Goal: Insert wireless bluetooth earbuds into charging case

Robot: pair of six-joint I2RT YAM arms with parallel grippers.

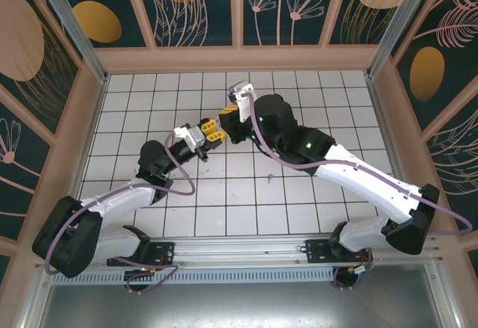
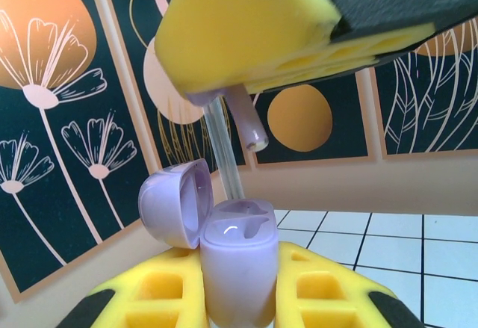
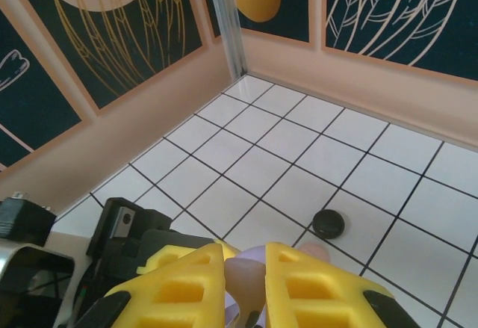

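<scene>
Lowering should run straight toward six o'clock; right gripper (image 3: 245, 267) pinches lavender earbud (image 2: 249, 123); left gripper (image 2: 236, 294) clamps open case (image 2: 235, 257)

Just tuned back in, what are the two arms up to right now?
The left gripper is shut on the lavender charging case, holding it upright with its lid swung open. The right gripper pinches a lavender earbud over the open case, stem pointing down, not yet seated. Whether the other socket is already filled is unclear. A small black round object lies on the tiled table beyond.
</scene>
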